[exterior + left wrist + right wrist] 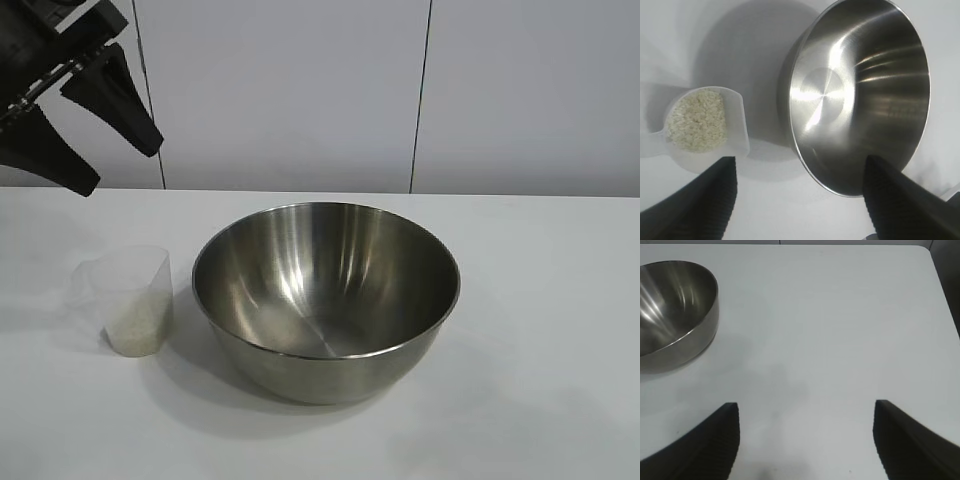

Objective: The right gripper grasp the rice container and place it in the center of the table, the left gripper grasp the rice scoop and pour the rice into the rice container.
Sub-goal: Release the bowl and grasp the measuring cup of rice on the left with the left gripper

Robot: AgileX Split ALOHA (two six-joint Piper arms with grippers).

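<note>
From my seat at the controls, the first half of the job looks finished: the rice container (326, 298) sits a little left of the middle of the exterior frame, resting upright on the table (540, 340), and nothing is touching it. Its polished inside shows only reflections, no grains that I can make out, so I judge the pour has not started. The rice scoop (127, 298) stands at lower left in the exterior view, just beside the container but apart from it, upright on the table, with the rice (696, 120) still heaped inside it as a whitish mass. My left gripper (90, 128) hangs in the upper left corner of the exterior frame, above and behind the scoop, its jaws spread wide and holding nothing; in the left wrist view the two dark fingers (700, 205) frame the lower edge, with the scoop at centre left and the container filling the upper right. My right gripper (805, 440) does not appear in the exterior view; its own camera shows its jaws apart and empty over bare table, with the container at the upper left of that frame, well clear of the fingers. What remains, as I read it, is the whole left-hand part: come down on the scoop, close on it, lift, carry it over the rim and tip the grains in.
</note>
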